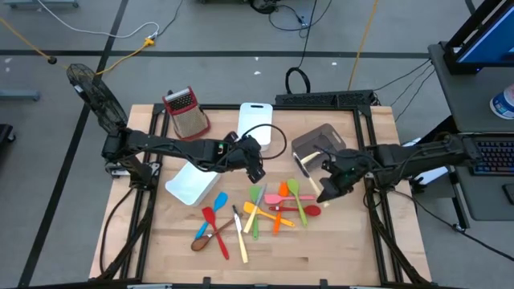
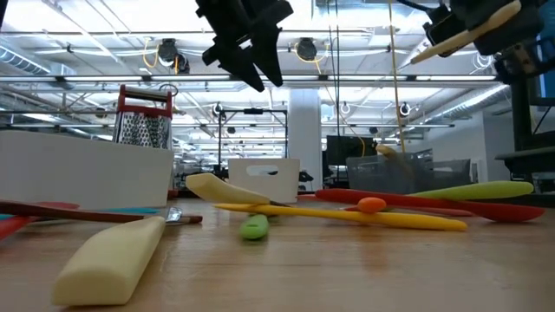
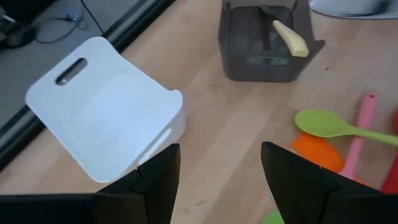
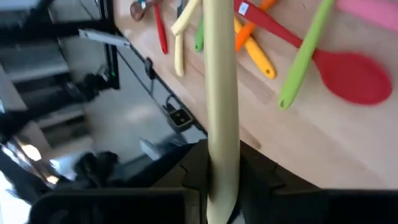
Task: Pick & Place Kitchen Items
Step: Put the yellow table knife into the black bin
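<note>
Seen from above, a wooden tabletop (image 1: 337,241) carries a loose pile of small toy utensils (image 1: 257,213) near its front middle: spoons, spatulas and similar pieces in red, blue, green, orange, pink, yellow and brown.

The right tool (image 1: 328,189) hangs above the tabletop just beside the right edge of that pile. Its fingers are closed narrowly around a cream utensil (image 4: 220,106), a long pale handle that sticks out past the fingers in the right wrist view and points up and across in the low view (image 2: 464,35).

The left tool (image 1: 255,167) hangs over the middle of the tabletop, behind the pile. Its two dark fingers (image 3: 155,180) stand well apart and hold nothing.

A white bin (image 1: 193,183) lies tilted to the left of the pile. A grey bin (image 1: 319,144) sits behind the right tool, with another cream utensil (image 3: 290,37) lying inside it. A metal box grater (image 1: 186,112) with a red handle stands at the back left.
</note>
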